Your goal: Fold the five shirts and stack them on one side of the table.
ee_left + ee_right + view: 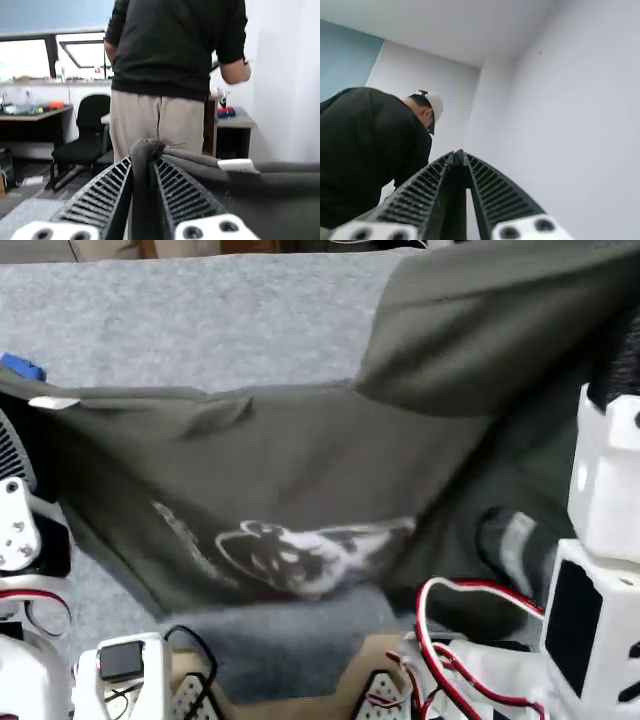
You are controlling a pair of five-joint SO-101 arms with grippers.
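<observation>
Olive knit cloth: a single shirt [300, 470] hangs spread between the two arms above the grey-covered counter [150, 320]. Its white chest print [310, 550] faces the high view and its lower edge sags just over the counter's near side.

The left end effector [144, 150] is pressed together on an edge of the shirt, near the white side-seam label [237, 164]. A small ridge of fabric stands up between its fingers [107, 192].

The right end effector [457, 156] points upward with its fingers closed tip to tip. The cloth between them is hard to make out in the right wrist view. In the high view, however, the shirt's far right side is lifted toward that arm, so it probably pinches the opposite edge.

Handling, as judged: the garment is light, limp and easily creased. It has no stiffness of its own and drapes from whatever points hold it. Hold is best taken at seams or hems, shoulder and bottom corner, where doubled fabric resists slipping. A thin pinch of a single layer may slide out under the shirt's hanging weight.
</observation>
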